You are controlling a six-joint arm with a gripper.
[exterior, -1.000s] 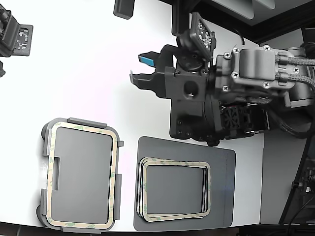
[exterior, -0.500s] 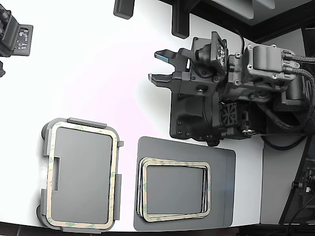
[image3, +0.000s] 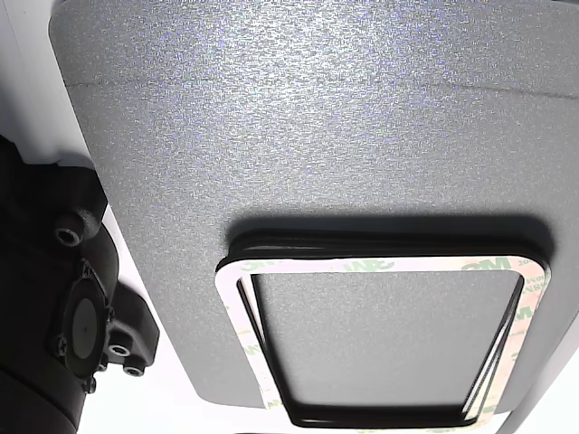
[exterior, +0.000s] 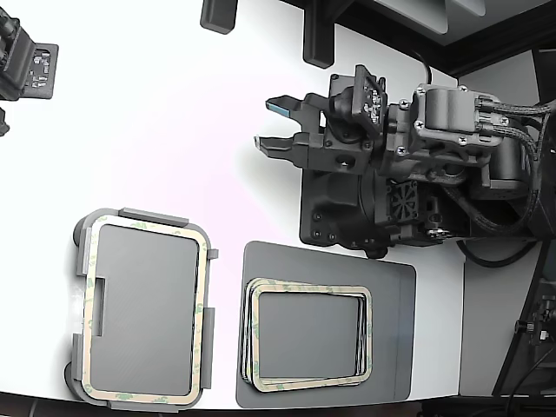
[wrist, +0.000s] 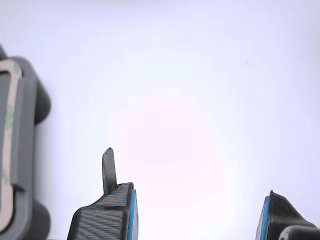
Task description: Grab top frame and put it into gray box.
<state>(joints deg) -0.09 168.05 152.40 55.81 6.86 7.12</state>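
A stack of cream-beige frames lies on a dark gray mat (exterior: 391, 287) at the lower middle of the exterior view, with the top frame (exterior: 308, 288) uppermost. The other view shows the same top frame (image3: 380, 265) close up, hollow in the centre. The light gray box (exterior: 152, 215) sits to the exterior view's left of the mat, and a cream frame (exterior: 201, 304) lies along its rim. My gripper (exterior: 271, 125) hovers over bare table above the mat, apart from both, open and holding nothing. In the wrist view its fingertips (wrist: 116, 207) frame white table, with a corner of the gray box (wrist: 27, 150) at the edge.
A black mount block (exterior: 334, 217) sits under the arm, just above the mat. Dark devices stand at the exterior view's far upper left (exterior: 26, 65) and top middle (exterior: 219, 16). The table's front edge runs along the bottom of the exterior view.
The open gripper drew back toward the exterior view's right over the first half second, then shifted slightly left and down. The wrist turned a little. Frames and box have not moved.
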